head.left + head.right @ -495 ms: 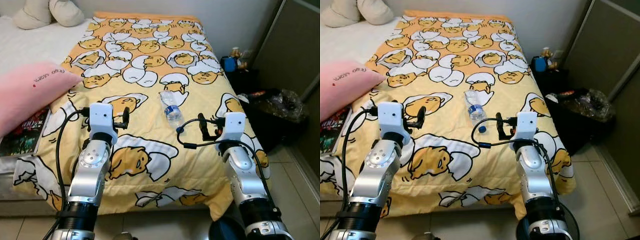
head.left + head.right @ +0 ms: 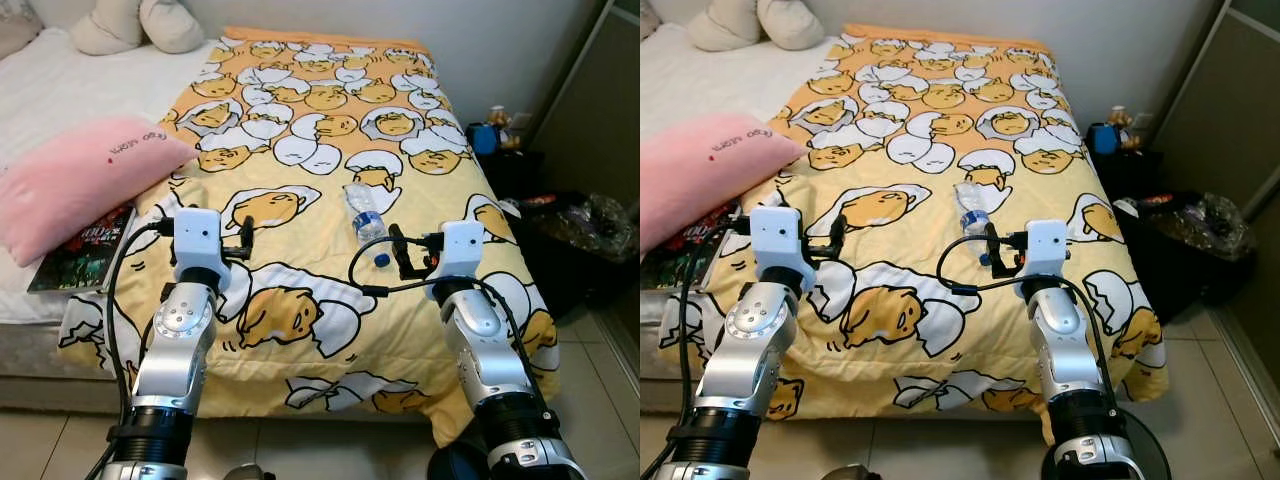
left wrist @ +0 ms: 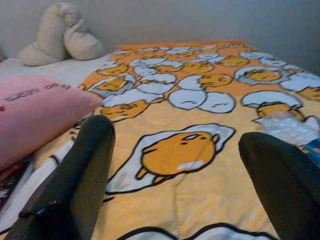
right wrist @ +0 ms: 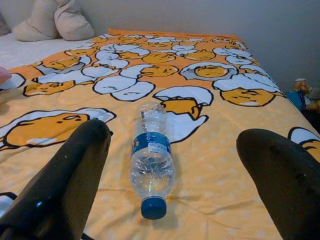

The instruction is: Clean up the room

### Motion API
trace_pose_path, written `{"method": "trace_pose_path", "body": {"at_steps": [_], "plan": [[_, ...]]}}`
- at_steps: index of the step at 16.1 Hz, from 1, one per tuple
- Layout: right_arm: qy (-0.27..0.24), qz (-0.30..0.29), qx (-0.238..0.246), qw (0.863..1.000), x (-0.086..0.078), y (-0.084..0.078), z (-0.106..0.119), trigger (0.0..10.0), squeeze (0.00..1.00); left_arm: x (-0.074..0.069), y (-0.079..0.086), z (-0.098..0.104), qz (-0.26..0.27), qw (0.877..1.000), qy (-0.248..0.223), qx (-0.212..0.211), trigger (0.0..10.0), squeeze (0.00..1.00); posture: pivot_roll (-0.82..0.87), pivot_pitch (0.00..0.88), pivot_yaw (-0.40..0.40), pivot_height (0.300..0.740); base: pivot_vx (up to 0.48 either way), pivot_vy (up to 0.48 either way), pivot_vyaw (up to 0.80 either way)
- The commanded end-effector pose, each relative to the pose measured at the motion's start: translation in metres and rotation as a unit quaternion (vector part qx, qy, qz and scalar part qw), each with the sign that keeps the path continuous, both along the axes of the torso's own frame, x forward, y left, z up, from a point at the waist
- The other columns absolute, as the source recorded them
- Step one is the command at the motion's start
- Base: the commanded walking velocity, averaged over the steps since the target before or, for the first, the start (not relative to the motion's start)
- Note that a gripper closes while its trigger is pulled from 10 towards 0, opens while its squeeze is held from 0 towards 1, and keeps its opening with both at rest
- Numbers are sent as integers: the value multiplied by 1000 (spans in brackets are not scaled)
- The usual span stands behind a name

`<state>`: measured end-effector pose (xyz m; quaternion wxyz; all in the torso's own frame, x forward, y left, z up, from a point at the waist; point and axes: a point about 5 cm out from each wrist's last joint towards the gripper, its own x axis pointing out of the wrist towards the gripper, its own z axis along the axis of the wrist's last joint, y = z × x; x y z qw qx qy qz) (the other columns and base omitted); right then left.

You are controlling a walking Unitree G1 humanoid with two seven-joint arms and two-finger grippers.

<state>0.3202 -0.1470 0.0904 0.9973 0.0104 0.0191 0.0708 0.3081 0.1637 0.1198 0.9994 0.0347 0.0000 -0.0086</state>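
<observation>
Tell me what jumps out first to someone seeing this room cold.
The yellow egg-print blanket covering the bed, with a clear plastic bottle lying on it, blue cap toward the robot. The right gripper hangs open before the bottle; a pink pillow lies to the left.

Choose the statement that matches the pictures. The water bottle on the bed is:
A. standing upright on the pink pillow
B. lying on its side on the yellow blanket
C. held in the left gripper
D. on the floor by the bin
B: the water bottle lies on its side on the yellow blanket, ahead of the open right gripper.
</observation>
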Motion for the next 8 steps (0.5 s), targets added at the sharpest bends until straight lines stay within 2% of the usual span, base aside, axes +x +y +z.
{"method": "trace_pose_path", "body": {"at_steps": [1,8], "plan": [[-5,-8,3,1000,2,-3,3,10000,0,0,-2,5,-7,1000,-10,-5,10000,0,-15,0,-11,740,461,0,0],[0,-6,5,1000,2,-4,2,10000,0,0,-3,5,-8,1000,-9,-6,10000,0,-13,0,-12,740,461,0,0]]}}
